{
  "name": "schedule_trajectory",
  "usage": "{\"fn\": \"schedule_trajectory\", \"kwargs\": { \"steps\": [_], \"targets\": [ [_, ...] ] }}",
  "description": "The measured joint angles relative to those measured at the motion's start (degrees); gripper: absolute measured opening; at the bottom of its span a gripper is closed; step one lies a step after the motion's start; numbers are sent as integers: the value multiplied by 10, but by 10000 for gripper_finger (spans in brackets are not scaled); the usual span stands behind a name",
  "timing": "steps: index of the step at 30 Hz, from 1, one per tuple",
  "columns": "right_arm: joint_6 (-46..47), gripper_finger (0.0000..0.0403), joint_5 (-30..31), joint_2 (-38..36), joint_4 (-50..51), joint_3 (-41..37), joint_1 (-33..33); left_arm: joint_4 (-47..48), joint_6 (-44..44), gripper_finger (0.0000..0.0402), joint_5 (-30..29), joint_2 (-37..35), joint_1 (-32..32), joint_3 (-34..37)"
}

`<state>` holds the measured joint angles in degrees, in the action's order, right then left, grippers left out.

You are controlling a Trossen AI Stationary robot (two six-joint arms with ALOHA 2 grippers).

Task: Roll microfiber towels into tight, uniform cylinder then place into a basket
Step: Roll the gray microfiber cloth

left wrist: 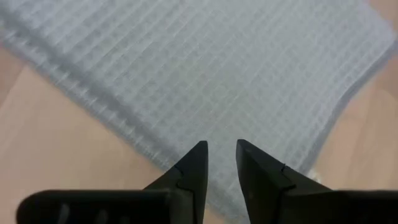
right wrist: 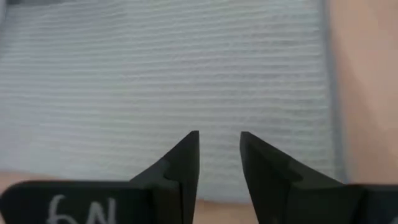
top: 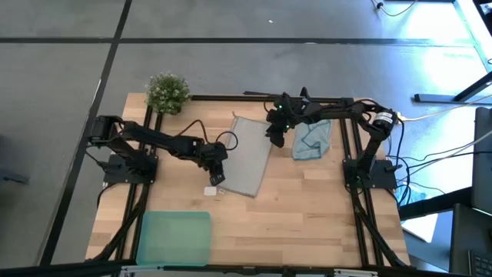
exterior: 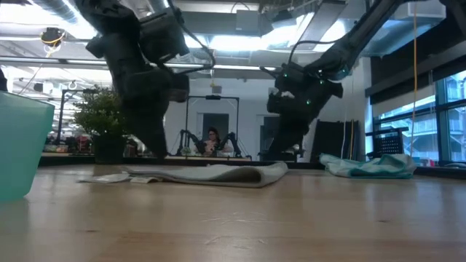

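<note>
The pale grey towel (top: 247,156) lies flat and folded on the table's middle, with its white tag (top: 211,190) at its near left corner. My left gripper (top: 217,175) stands over the towel's left edge near that corner, fingers a little open (left wrist: 221,149). My right gripper (top: 277,138) stands over the towel's far right part, fingers a little open (right wrist: 219,138). The light blue towel (top: 313,138) lies crumpled at the far right. The mint-green basket (top: 174,238) stands at the table's near left edge.
A small potted plant (top: 167,92) stands at the far left corner. Black frame rails (top: 350,177) run along the table's left, right and far sides. Bare wood (top: 307,215) lies between the towels and the near edge.
</note>
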<state>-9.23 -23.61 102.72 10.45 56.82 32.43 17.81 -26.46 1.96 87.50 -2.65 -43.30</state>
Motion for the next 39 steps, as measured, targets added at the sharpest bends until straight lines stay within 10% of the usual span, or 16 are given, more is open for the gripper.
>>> {"fn": "schedule_trajectory", "kwargs": {
  "steps": [39],
  "targets": [
    [-32, 118, 7, 52, -96, -40, 35, -66, 14, 80, -1, 60, 51, 1]
  ]
}}
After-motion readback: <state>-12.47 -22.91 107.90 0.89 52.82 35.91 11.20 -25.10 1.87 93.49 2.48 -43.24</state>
